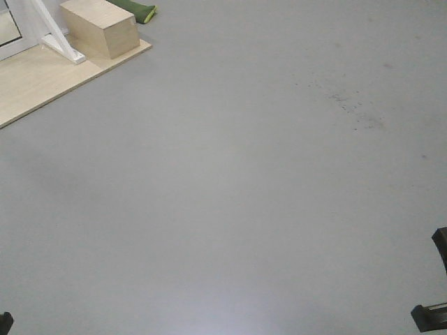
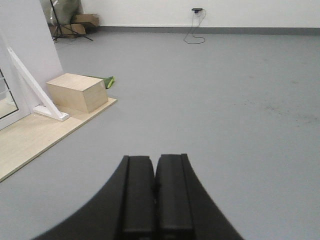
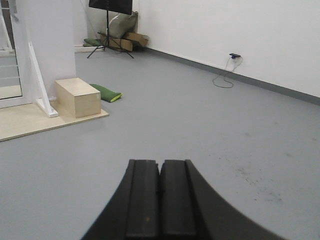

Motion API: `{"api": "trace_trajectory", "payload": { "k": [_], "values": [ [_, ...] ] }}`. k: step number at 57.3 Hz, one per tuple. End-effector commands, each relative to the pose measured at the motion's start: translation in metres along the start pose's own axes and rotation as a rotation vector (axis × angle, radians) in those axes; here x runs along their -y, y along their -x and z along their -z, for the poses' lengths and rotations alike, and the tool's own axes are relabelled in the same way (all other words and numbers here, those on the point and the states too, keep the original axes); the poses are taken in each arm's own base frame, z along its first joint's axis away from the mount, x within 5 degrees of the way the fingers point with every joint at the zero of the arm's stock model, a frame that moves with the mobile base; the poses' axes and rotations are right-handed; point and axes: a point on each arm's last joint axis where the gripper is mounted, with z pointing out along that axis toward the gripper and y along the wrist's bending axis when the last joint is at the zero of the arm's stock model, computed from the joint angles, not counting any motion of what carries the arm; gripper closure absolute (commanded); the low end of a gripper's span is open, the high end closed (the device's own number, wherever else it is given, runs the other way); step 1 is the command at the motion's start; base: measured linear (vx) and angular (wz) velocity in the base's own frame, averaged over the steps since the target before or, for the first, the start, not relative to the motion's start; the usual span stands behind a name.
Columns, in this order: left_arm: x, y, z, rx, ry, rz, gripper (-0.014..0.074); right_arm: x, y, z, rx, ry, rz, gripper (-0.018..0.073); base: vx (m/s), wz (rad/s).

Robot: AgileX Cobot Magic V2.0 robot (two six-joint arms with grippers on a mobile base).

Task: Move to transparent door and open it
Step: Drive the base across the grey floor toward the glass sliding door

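Note:
A door with a curved grey handle shows partly in the right wrist view. Only a strip of its white-framed glass panel [image 3: 10,65] with thin horizontal bars shows at the far left, also in the left wrist view [image 2: 4,100] and the front view [image 1: 8,28]; it is the transparent door. My left gripper [image 2: 155,162] is shut and empty, held over the grey floor. My right gripper [image 3: 160,165] is shut and empty too. Both are well away from the panel.
A white post with a slanted brace [image 1: 59,38] stands on a pale wooden platform [image 1: 42,77] at the left, next to a wooden box [image 1: 101,26] and a green bag [image 1: 136,10]. A tripod and cardboard [image 3: 107,30] stand far back. A cable [image 3: 225,77] lies by the wall.

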Motion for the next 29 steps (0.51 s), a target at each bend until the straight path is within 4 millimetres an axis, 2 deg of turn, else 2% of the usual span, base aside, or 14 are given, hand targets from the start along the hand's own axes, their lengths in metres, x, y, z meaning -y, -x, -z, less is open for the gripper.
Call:
{"api": "trace_trajectory", "payload": {
  "k": [1, 29],
  "values": [
    [-0.0004, 0.0057, 0.0007, 0.09, 0.003, 0.004, 0.0521, 0.0008, 0.0065, 0.001, 0.089, -0.012, 0.008, 0.0559, 0.57, 0.3],
    [-0.0004, 0.0057, 0.0007, 0.09, 0.003, 0.004, 0.0521, 0.0008, 0.0066, 0.001, 0.09, -0.012, 0.008, 0.0559, 0.61, 0.32]
  ]
}}
